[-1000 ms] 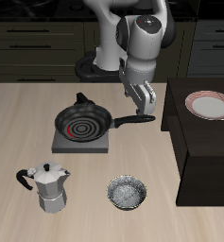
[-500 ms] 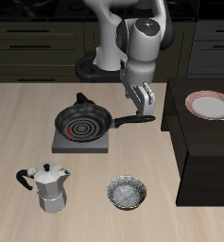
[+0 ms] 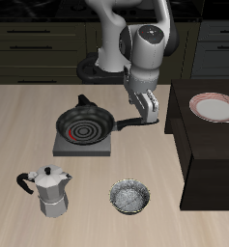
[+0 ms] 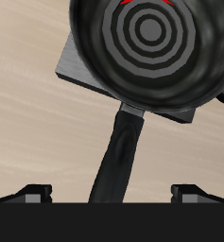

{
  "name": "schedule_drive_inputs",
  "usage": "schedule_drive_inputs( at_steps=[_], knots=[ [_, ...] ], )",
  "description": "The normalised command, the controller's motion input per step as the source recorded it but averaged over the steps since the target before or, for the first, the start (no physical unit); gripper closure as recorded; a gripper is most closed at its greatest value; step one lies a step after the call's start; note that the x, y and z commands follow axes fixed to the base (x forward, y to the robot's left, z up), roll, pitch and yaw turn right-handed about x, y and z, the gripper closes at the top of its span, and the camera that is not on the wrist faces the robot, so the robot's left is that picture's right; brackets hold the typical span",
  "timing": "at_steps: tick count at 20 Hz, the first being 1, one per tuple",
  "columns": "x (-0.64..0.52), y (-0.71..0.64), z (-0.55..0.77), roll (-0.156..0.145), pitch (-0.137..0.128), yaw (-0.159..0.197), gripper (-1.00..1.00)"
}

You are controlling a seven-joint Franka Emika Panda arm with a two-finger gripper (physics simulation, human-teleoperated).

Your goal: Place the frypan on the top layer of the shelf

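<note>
The black frypan (image 3: pixel 85 125) sits on the grey burner plate (image 3: pixel 66 147), its long handle (image 3: pixel 137 122) pointing toward the shelf (image 3: pixel 211 154). My gripper (image 3: pixel 146 110) hangs open just above the outer end of the handle. In the wrist view the pan (image 4: pixel 151 47) fills the upper part of the frame. Its handle (image 4: pixel 118 156) runs between the two spread fingertips (image 4: pixel 33 192), which do not touch it. The shelf is a dark blocky unit with a flat top at the table's side.
A red-rimmed plate (image 3: pixel 213 106) lies on the shelf's top. A moka pot (image 3: pixel 51 189) and a small silvery bowl (image 3: pixel 130 198) stand nearer the table's front edge. Dark drawer cabinets (image 3: pixel 39 43) line the back.
My gripper has come down a little toward the pan's handle. The pan and the other things have not moved.
</note>
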Motion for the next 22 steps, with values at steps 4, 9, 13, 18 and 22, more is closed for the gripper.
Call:
schedule_drive_inputs(
  at_steps=[4, 9, 13, 18, 22],
  knots=[
    [0.00, 0.01, -0.22, 0.006, 0.019, -0.007, -1.00],
    [-0.02, -0.01, -0.23, 0.000, 0.014, 0.004, -1.00],
    [0.01, 0.06, -0.27, 0.004, 0.031, 0.026, -1.00],
    [-0.05, -0.04, -0.20, -0.011, 0.015, -0.002, -1.00],
    [-0.06, 0.06, -0.14, 0.034, 0.016, -0.002, -1.00]
  ],
)
